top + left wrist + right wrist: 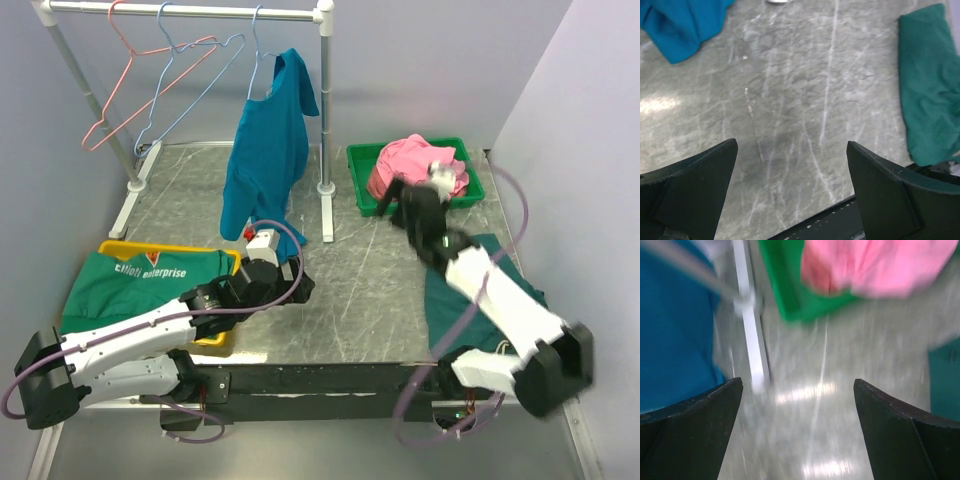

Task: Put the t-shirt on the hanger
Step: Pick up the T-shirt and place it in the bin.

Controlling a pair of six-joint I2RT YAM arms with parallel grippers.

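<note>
The grey worktop (350, 300) carries a white rack (190, 10) along its far-left edge, where a teal-blue shirt (265, 150) already hangs. At the far-right corner sits a green bin (357, 180), and the t-shirt (405, 160) lies bunched inside it. The hanger (196, 88) hangs free on the rack bar, well apart from the bin.

The right gripper (797, 430) hovers just short of the bin's near wall with its jaws wide apart and empty; its own view is blurred. The left gripper (792, 190), also spread and empty, hangs over bare worktop near the near edge.

The step in hand looks like the reach for the t-shirt. It likely goes best coming down over the heap, clear of the bin wall, and pinching a top fold near the collar rather than the whole bundle.
</note>
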